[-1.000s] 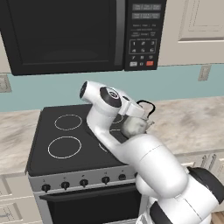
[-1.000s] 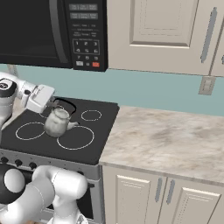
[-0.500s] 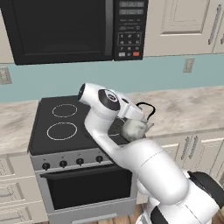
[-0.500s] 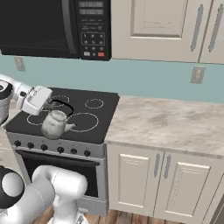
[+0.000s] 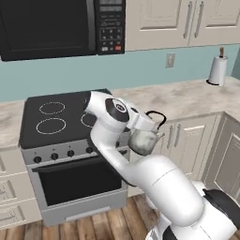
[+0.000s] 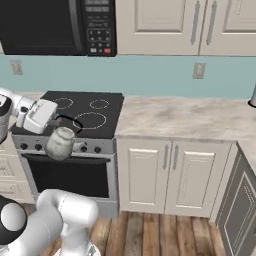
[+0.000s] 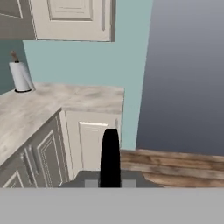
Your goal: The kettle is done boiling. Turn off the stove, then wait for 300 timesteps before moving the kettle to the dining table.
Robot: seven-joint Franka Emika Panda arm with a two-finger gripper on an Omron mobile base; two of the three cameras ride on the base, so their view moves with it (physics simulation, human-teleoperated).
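Note:
The small silver-grey kettle [image 5: 143, 141] [image 6: 60, 143] hangs in the air off the stove's front edge, level with the knob panel. My gripper [image 5: 153, 122] [image 6: 63, 122] is shut on its thin black arched handle, and the kettle dangles below the hand with its spout pointing away from the arm. The stove [image 5: 51, 113] [image 6: 86, 107] has a bare black cooktop with white burner rings. In the hand view the black handle stands up between the grey fingers. The dining table is out of view.
A black microwave [image 5: 51, 28] [image 6: 50, 22] hangs over the stove. Marbled counter [image 5: 187, 96] [image 6: 185, 117] with pale cabinets runs right to a corner, where a paper towel roll [image 5: 217, 70] [image 7: 20, 76] stands. Wooden floor [image 6: 150, 235] lies in front of the cabinets.
The whole picture has shifted: the base has backed away from the stove and swung right, so more cabinets and floor show. The kettle stays in the shut gripper.

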